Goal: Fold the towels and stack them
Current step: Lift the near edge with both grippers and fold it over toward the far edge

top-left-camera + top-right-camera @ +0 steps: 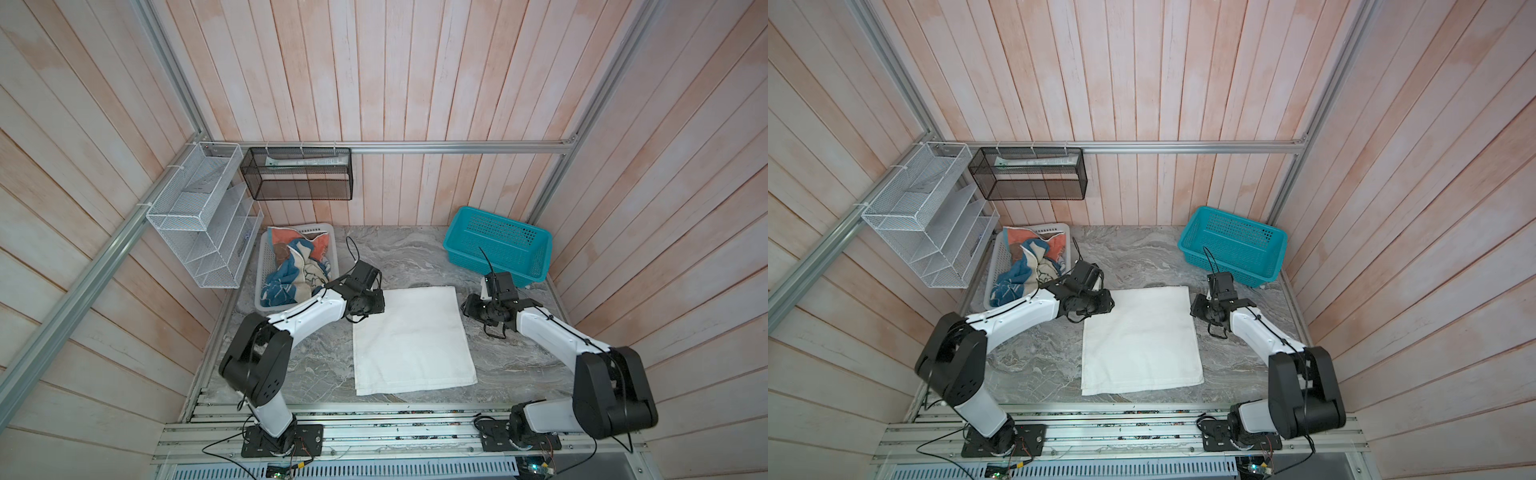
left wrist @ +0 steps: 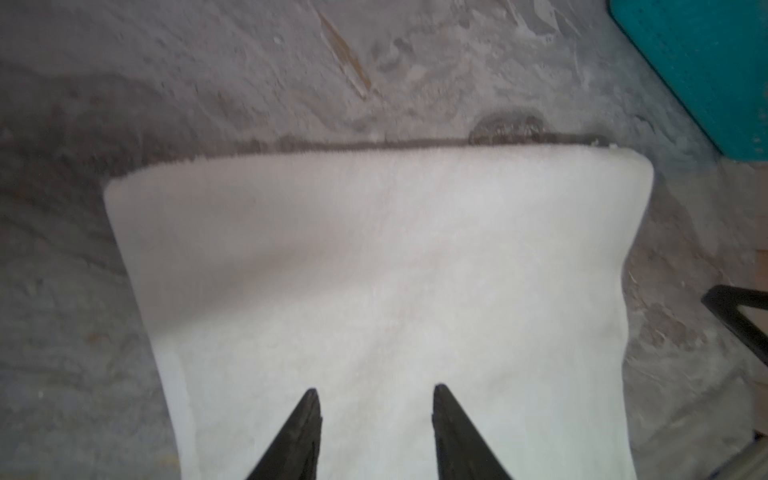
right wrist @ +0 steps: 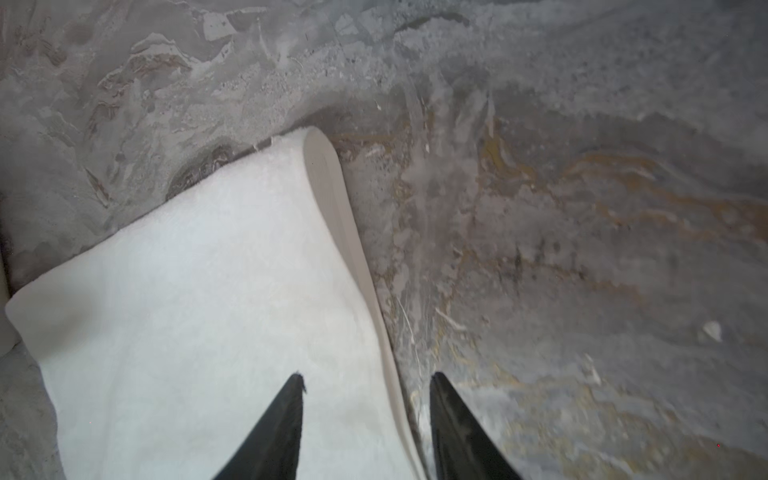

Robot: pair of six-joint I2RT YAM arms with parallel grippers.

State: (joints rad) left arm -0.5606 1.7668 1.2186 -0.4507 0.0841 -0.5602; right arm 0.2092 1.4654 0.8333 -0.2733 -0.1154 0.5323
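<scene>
As the left gripper and right gripper hung, jaws apart, by the white towel's corners toward the table's far edge, folding seemed pending; both corners needed pinching next.

Both top views look steeply down from high over the front of the desk, taking in the whole scene, nearly alike save a slight sideways shift. Each wrist view sits close above the desk, looking out past the left hand or the right hand. The two share the white towel, apparently its far end.
</scene>
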